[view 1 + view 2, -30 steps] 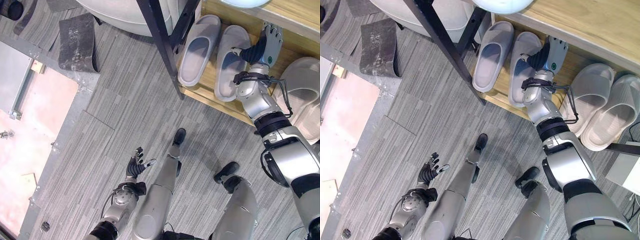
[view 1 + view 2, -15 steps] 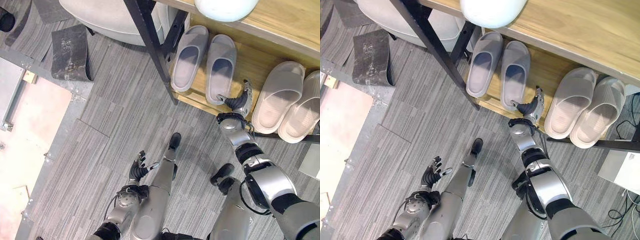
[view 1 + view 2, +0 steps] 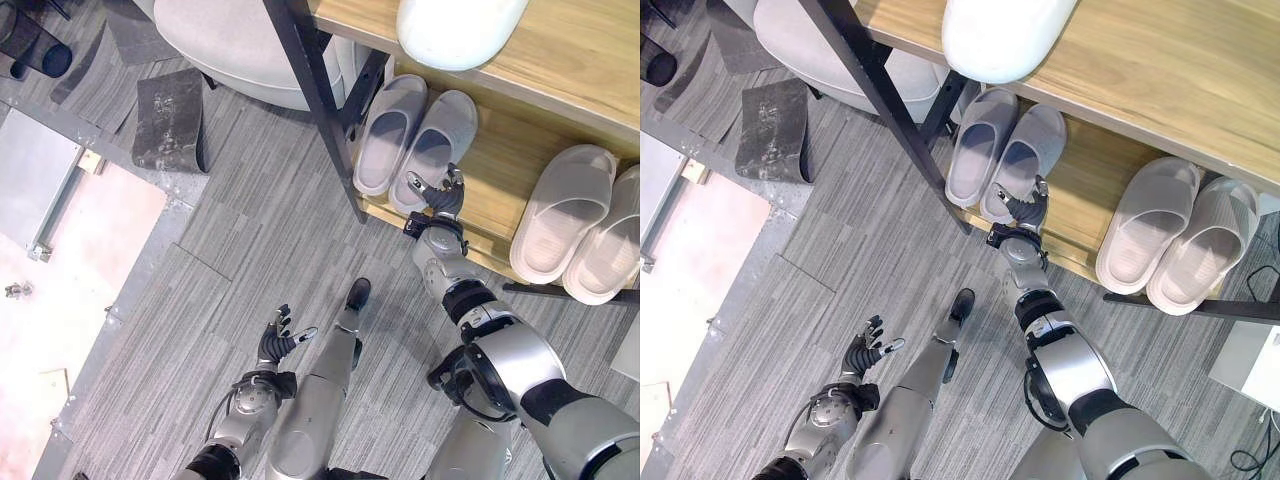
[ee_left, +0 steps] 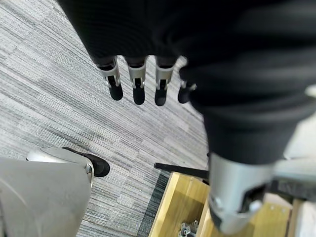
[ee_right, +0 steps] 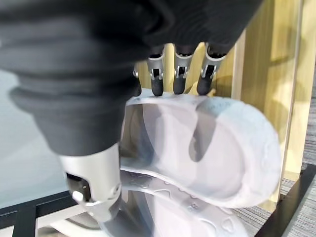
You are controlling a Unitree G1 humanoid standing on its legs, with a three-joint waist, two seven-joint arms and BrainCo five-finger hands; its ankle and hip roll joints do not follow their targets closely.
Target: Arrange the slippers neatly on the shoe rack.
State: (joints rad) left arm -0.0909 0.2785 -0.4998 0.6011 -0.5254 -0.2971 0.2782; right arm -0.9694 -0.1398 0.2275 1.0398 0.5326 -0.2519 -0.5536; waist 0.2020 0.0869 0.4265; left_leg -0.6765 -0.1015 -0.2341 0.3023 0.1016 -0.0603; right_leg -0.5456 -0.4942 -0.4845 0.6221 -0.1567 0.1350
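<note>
The right hand (image 3: 441, 195) sits at the heel end of a grey slipper (image 3: 437, 150) just right of center in the upper half of the frame, on the bottom shelf of the wooden shoe rack (image 3: 500, 165). Its fingers (image 5: 177, 74) look straight and relaxed, spread a little, not wrapped around anything, with the tips right at the slipper's heel edge. Can't tell for sure if they actually touch it. That slipper is angled so its heel leans toward its partner, a second grey slipper (image 3: 388, 132) just to its left, and the two are touching or nearly so.

Over at the right edge, on the same shelf, there's another pair of pale slippers (image 3: 580, 230) side by side. A white rounded thing (image 3: 455, 30) sits on the shelf above, top center.

The left hand (image 3: 277, 336) hangs low in the bottom center over the grey carpet (image 3: 250, 230), fingers loose and open, holding nothing. A dark mat (image 3: 170, 118) lies on the floor in the upper left, next to a big white rounded base (image 3: 240, 50).
</note>
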